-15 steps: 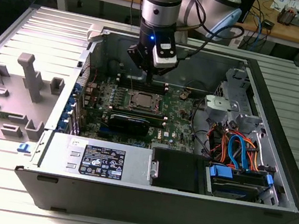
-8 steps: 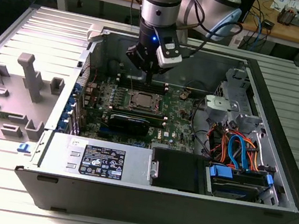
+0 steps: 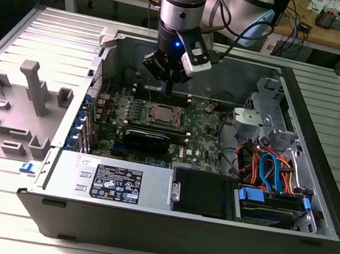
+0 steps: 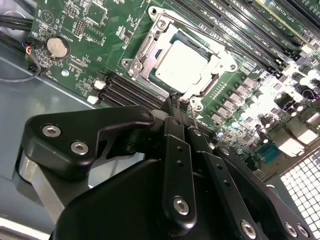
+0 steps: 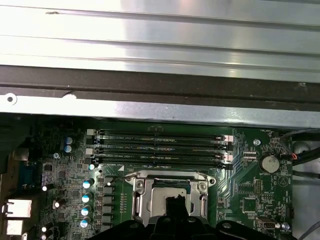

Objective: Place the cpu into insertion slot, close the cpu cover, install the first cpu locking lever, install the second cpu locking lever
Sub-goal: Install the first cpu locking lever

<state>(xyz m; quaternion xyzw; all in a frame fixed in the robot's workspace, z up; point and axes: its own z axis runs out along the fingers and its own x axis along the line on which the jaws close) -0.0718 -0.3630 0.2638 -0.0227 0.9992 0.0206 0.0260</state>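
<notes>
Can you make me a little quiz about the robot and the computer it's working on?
1. True or false: the cpu lies in the insertion slot.
2. The gripper is nearest to: A the insertion slot, B the blue cables, C the grey stands outside the case.
3. Is the cpu cover up, or down over the cpu?
Key: 1 true; 2 A; 3 down.

In the exterior view's upper centre the arm [image 3: 182, 4] hangs straight down, its gripper [image 3: 168, 90] pointing downward with black fingers [image 4: 173, 150] drawn together.
</notes>
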